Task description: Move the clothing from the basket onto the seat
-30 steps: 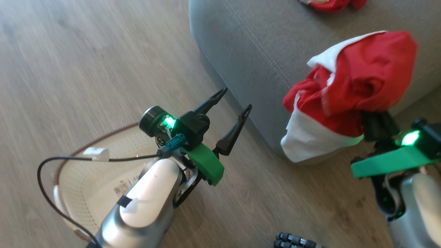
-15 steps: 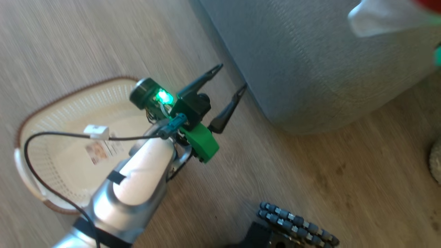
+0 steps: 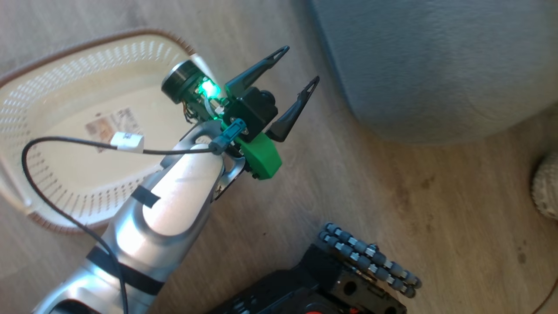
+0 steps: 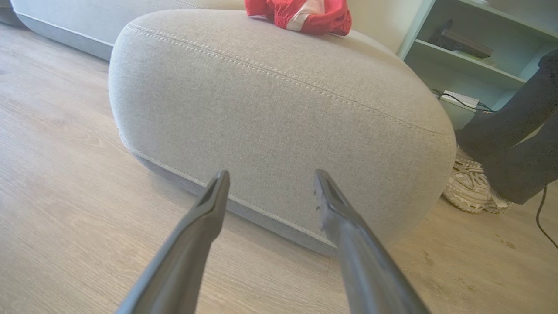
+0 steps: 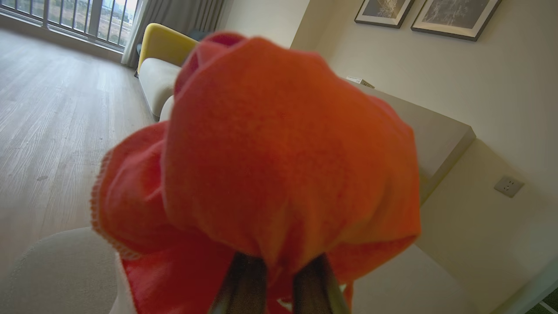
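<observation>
Left claw (image 3: 299, 63) spread wide and free, poised over wood floor (image 3: 392, 196) between basket (image 3: 26, 109) rim and seat (image 4: 279, 100) edge, right claw (image 5: 278, 283) clamped on red clothing (image 5: 279, 152) lifted in the air, another red garment (image 4: 301, 13) lying on the seat top, person's dark leg (image 4: 514, 131) beside its far corner

Pale wood-plank floor (image 3: 436, 196); mint shelving (image 4: 471, 65); cream wall (image 5: 501, 87), two framed pictures (image 5: 455, 17); yellow chair (image 5: 163, 43) near curtained window (image 5: 65, 17).

Daylight pours in from the window (image 5: 65, 17), the head view is smeared by motion, and the near clothing (image 5: 283, 152) looks soft, unfocused.
</observation>
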You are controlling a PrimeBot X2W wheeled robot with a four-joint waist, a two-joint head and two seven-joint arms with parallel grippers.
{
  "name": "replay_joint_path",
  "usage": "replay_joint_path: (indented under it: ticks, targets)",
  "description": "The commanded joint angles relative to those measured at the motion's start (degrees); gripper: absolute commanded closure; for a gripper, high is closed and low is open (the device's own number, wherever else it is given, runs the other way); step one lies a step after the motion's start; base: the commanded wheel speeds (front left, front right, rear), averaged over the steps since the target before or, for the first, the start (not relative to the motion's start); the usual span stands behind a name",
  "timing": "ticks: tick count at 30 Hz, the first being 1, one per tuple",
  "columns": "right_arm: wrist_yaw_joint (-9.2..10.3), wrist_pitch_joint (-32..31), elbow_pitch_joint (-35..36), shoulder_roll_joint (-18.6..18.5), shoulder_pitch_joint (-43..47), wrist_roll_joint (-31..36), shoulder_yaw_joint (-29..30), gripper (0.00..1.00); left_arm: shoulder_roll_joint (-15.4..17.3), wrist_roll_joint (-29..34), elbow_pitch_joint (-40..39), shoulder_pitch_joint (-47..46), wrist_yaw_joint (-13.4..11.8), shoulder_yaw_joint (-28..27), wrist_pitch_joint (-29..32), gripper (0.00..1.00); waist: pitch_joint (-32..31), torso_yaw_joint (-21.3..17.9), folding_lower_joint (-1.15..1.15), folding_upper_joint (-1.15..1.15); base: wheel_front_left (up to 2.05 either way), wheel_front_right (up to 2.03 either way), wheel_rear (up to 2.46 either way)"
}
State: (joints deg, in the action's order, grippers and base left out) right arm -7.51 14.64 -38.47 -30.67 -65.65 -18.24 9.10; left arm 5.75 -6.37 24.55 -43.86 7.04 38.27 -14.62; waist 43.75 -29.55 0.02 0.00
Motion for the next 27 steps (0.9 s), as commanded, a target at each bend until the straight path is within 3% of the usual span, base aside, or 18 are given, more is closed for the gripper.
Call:
replay_joint_path:
  ticks: [1,6,11,12,13,14,15,20,27]
  targets:
    - [0.02,0.4,-3.4,-4.8,-2.3,1.7,2.4,1.00,-0.4,0.8,-2.0,-1.2,-0.4,-0.3,0.2,0.00,2.8,3.3,-0.02,0.00,0.00,0.00,0.00]
    - [0.02,0.4,-11.9,-7.2,-7.0,2.8,3.0,1.00,-0.9,0.4,-2.1,-1.4,-0.8,0.2,0.1,0.00,4.7,6.1,-0.02,0.00,0.00,0.00,0.00]
    - [0.02,-0.2,-20.0,-6.5,-10.5,1.9,1.6,1.00,-1.2,0.3,-2.0,-1.5,-1.4,0.7,-0.1,0.00,6.8,8.5,-0.02,0.00,0.00,0.00,0.00]
    - [0.02,-0.6,-21.9,-6.1,-10.8,1.7,1.3,0.95,-1.2,0.2,-2.0,-1.5,-1.4,0.8,-0.1,0.00,7.1,8.9,-0.02,0.00,0.00,0.00,0.00]
    - [0.02,-0.5,-23.1,-5.8,-11.1,1.3,1.2,0.62,-1.2,0.3,-2.0,-1.6,-1.5,0.8,-0.2,0.00,7.3,9.2,-0.02,0.00,0.00,0.00,0.00]
    - [0.02,-0.3,-24.2,-5.7,-11.0,1.3,0.7,0.08,-1.3,0.2,-2.0,-1.7,-1.6,0.9,-0.2,0.00,7.5,9.5,-0.02,0.00,0.00,0.00,0.00]
    - [0.02,-0.2,-25.1,-5.4,-10.8,1.0,0.4,0.00,-1.3,0.2,-2.0,-1.8,-1.7,0.9,-0.2,0.00,7.5,9.8,-0.02,0.00,0.00,0.00,0.00]
    - [0.02,0.3,-27.0,-5.3,-6.5,-0.9,-1.0,0.00,-1.7,-0.3,-2.3,-1.9,-2.1,1.1,-0.3,0.00,6.7,10.9,-0.02,0.00,0.00,0.00,0.00]
    - [0.02,0.3,-19.1,-5.9,4.5,-4.0,-2.9,0.00,-2.1,-1.2,-4.2,-1.0,-2.6,0.1,-0.4,0.00,3.8,11.7,-0.02,0.00,0.00,0.00,0.00]
